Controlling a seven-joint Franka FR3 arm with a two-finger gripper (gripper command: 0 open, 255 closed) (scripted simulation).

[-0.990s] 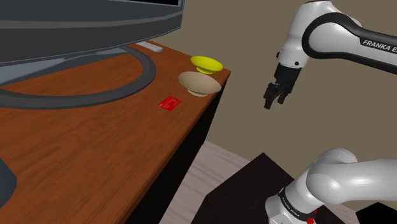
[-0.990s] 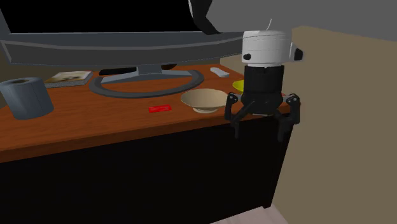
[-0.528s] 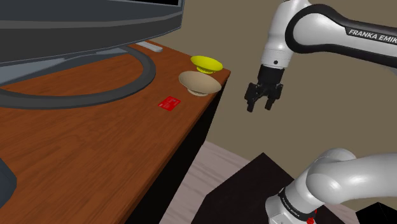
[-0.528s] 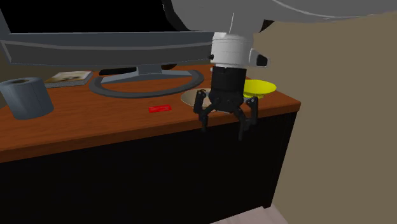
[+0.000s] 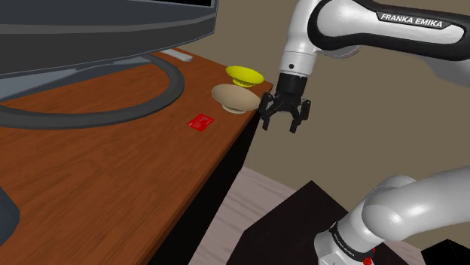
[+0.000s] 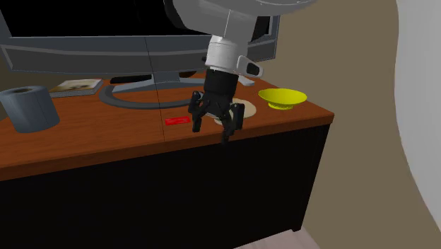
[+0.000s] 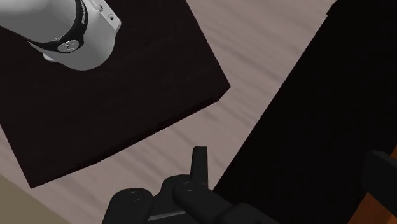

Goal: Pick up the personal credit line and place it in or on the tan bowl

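One red card (image 5: 200, 122) lies flat on the wooden desk (image 5: 113, 188), near the desk's front edge and touching nothing. The tan bowl (image 5: 236, 98) sits near it, towards the shoulder view's right, close to the desk corner. A yellow bowl (image 5: 244, 74) stands just behind the tan bowl. In the shoulder view the two rims look close, though I cannot tell if they touch.

The gripper (image 5: 279, 126) hangs empty with its jaws apart, pointing down. In the shoulder view it is just past the desk corner, beside the tan bowl on that view's right. Its fingertips are about level with the desk top. In the second exterior view it stands in front of the tan bowl and covers most of it, and the card is just off its left finger. In the wrist view one black finger (image 7: 200, 167) points at the pale floor (image 7: 254, 57) and the dark stand (image 7: 108, 108), beside the desk's dark side.

Farther back, a wide grey monitor (image 5: 105, 30) rests on a curved ring foot (image 5: 169, 94). A small white thing (image 5: 178, 56) lies behind the foot. At the second exterior view's left stand a grey roll (image 6: 28, 108) and a flat book (image 6: 74, 86).
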